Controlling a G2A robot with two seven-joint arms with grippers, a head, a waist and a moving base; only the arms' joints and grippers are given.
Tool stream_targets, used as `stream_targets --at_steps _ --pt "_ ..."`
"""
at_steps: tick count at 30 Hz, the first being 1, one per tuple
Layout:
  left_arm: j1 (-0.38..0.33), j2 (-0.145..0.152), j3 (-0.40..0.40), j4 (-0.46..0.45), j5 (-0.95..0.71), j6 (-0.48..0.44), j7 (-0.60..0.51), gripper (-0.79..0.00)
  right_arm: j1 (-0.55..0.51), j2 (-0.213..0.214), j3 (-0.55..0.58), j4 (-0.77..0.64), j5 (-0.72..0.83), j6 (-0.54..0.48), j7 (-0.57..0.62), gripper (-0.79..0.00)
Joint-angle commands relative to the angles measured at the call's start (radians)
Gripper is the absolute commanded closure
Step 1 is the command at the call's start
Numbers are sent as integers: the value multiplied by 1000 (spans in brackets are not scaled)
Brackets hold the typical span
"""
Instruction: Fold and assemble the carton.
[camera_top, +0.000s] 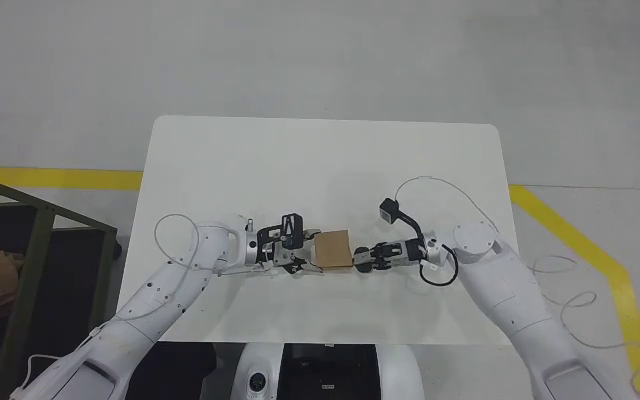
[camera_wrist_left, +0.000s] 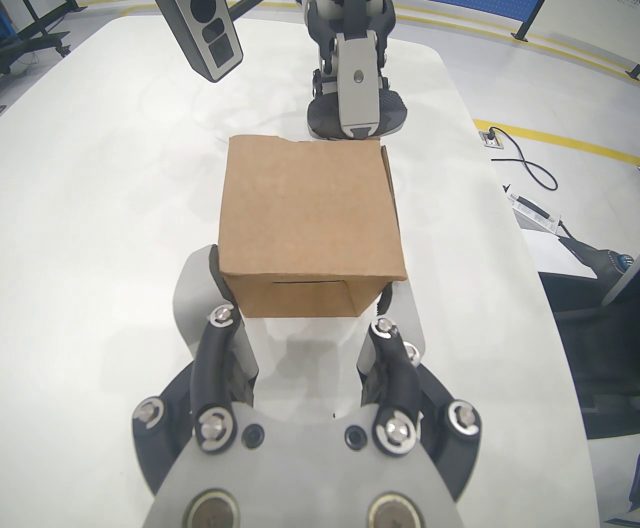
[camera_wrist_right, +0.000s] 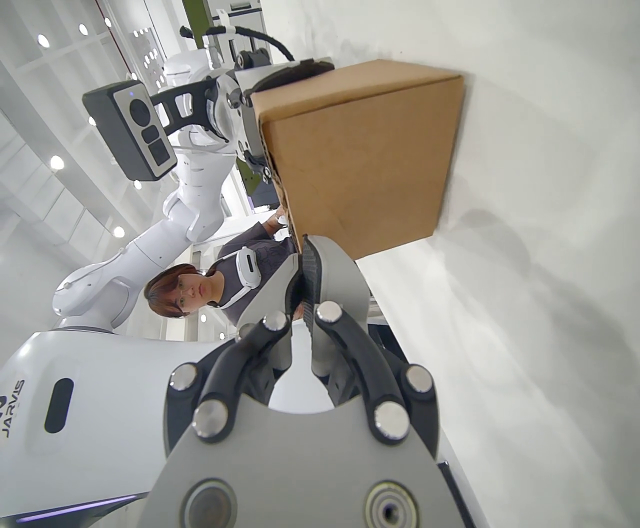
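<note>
A small brown carton (camera_top: 333, 249) lies on the white table (camera_top: 400, 160) between my two arms, near the middle. In the left wrist view the carton (camera_wrist_left: 310, 210) is a closed box whose near end shows a tucked flap with a slit. My left gripper (camera_wrist_left: 300, 282) straddles that near end, its pads pressed on both side walls. My right gripper (camera_wrist_right: 304, 246) is shut, its tips touching the edge of the carton (camera_wrist_right: 365, 160) at the opposite end. The same right gripper (camera_wrist_left: 356, 125) is seen butting the far end.
The carton sits well back from the table's front edge (camera_top: 330, 342). Bare tabletop spreads to the back and both sides. The right arm's black camera block (camera_wrist_left: 210, 40) hangs above the table beyond the carton. A cable (camera_wrist_left: 530, 165) lies on the floor.
</note>
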Motion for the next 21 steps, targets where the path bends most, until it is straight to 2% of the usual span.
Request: stream_targets --at_steps 1,7,10,11,12,13,21 --pt "-1 -1 1 0 -1 0 -1 -416 7 -3 -8 9 3 -3 -2 0" --pt "-3 -1 0 3 -3 -1 -9 -419 17 -1 3 45 9 -24 -12 0" --pt "-4 0 -6 5 -6 -1 -10 -462 9 11 35 47 -3 -37 -30 0" --pt "-4 1 -9 4 -6 0 -11 -529 3 16 48 40 -8 -41 -36 0" --pt "-4 2 -12 2 -7 1 -10 -674 -3 21 60 29 -14 -46 -42 0" --pt "-2 3 -16 0 -8 2 -8 -785 -10 26 73 17 -23 -50 -50 0" --pt "28 13 -44 -31 -22 -22 38 -785 -74 60 162 -82 -69 -79 -113 0"
